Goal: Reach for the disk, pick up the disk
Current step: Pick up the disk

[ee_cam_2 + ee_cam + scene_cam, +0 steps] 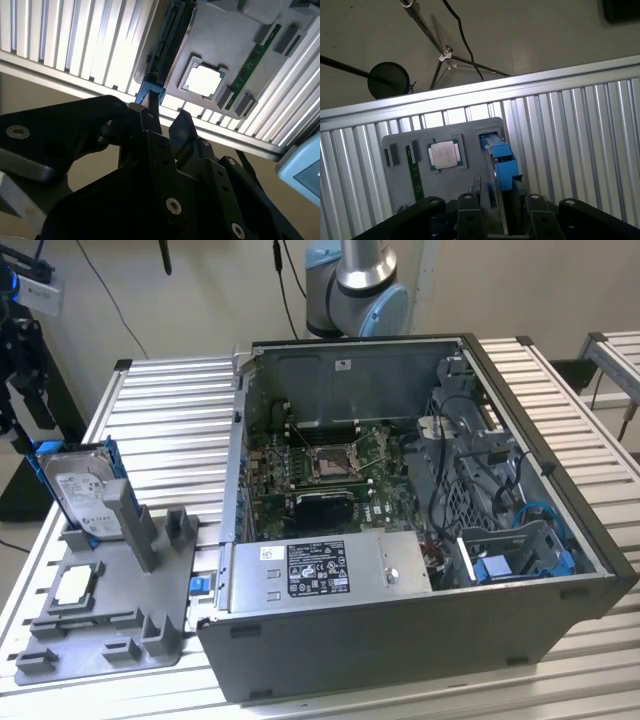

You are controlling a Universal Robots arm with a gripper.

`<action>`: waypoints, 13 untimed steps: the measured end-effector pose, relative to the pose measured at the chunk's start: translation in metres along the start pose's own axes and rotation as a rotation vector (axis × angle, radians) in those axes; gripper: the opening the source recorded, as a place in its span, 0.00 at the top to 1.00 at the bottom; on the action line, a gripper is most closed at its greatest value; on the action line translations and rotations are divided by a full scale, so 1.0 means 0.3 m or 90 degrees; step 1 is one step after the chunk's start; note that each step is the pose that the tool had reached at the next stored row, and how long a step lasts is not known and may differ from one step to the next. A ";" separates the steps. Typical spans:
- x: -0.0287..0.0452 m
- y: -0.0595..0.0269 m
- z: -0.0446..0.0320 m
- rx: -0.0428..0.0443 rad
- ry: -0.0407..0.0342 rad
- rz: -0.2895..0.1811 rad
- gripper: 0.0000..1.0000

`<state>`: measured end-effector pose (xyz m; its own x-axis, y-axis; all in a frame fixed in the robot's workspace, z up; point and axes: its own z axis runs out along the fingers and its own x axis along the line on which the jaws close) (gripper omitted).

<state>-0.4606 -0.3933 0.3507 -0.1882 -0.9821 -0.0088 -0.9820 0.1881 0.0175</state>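
The flat silver-grey hard-drive disk (82, 496) with its white label and blue plastic bracket stands upright on edge in a slot at the far corner of a grey plastic fixture tray (150, 625), towards the exterior view's left. In the first wrist view the disk (501, 167) shows edge-on, and its upper edge runs in between the black fingers (469, 212) of the gripper (500, 212), whose jaws stand apart, one on each side of it; whether they touch it I cannot tell. In the second wrist view the gripper (166, 119) hangs just beside the bracket's blue corner. A small square silver chip (444, 154) and a green memory stick (414, 175) lie in the same tray. The tray rests on a slatted aluminium table (160, 400), just beside an open black computer case (400, 650).
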 end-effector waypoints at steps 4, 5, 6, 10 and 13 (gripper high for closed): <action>-0.004 0.001 0.006 0.0001 -0.0001 0.000 0.00; -0.007 0.001 0.010 0.0001 -0.0001 0.000 0.00; -0.009 0.002 0.016 0.0001 -0.0003 -0.001 0.00; -0.018 0.003 0.040 -0.0002 -0.0003 -0.011 0.00; -0.021 0.003 0.058 -0.0002 -0.0001 -0.022 0.00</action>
<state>-0.4606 -0.3867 0.3333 -0.1546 -0.9879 -0.0095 -0.9878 0.1545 0.0176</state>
